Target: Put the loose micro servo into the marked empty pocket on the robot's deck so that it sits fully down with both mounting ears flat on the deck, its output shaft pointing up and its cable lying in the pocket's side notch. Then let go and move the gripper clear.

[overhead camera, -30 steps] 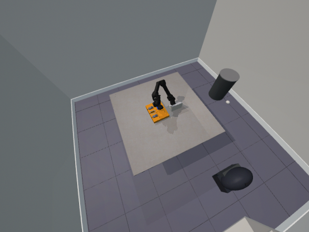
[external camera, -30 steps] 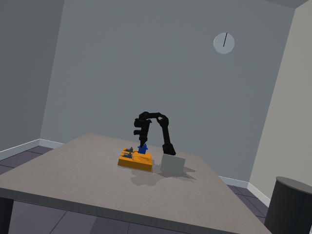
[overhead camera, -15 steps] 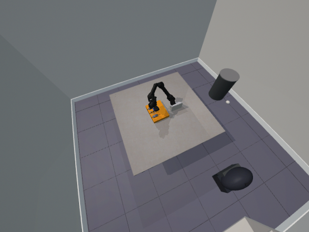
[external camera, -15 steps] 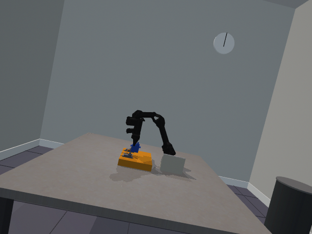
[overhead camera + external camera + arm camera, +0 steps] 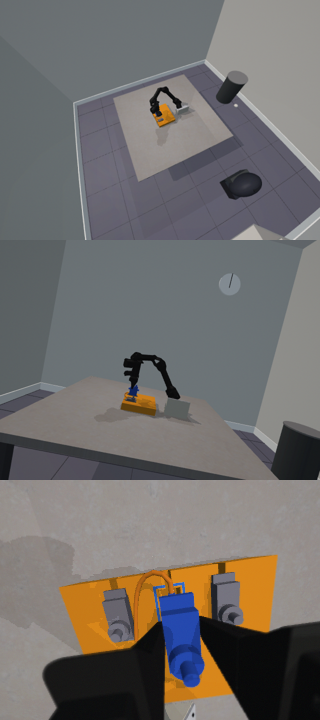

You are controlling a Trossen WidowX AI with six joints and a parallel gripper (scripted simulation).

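The blue micro servo (image 5: 181,630) (image 5: 133,391) is held upright above the orange deck (image 5: 257,580) (image 5: 139,409) (image 5: 169,119), its output shaft pointing up. My gripper (image 5: 179,623) (image 5: 132,387) is shut on it, with one black finger on each side. The servo hides most of the marked pocket; part of its blue outline (image 5: 156,602) shows beyond and left of the servo in the wrist view. The orange cable (image 5: 137,605) leaves the servo's far end, arches near the notch and bends back left over the deck. The mounting ears are hard to make out in the wrist view.
Grey servos sit in the deck left (image 5: 117,612) and right (image 5: 226,597) of the marked pocket, close to the fingers. A pale upright panel (image 5: 183,110) (image 5: 177,407) stands beside the deck near the arm's base. The deck rests on the table (image 5: 191,144) (image 5: 77,431).
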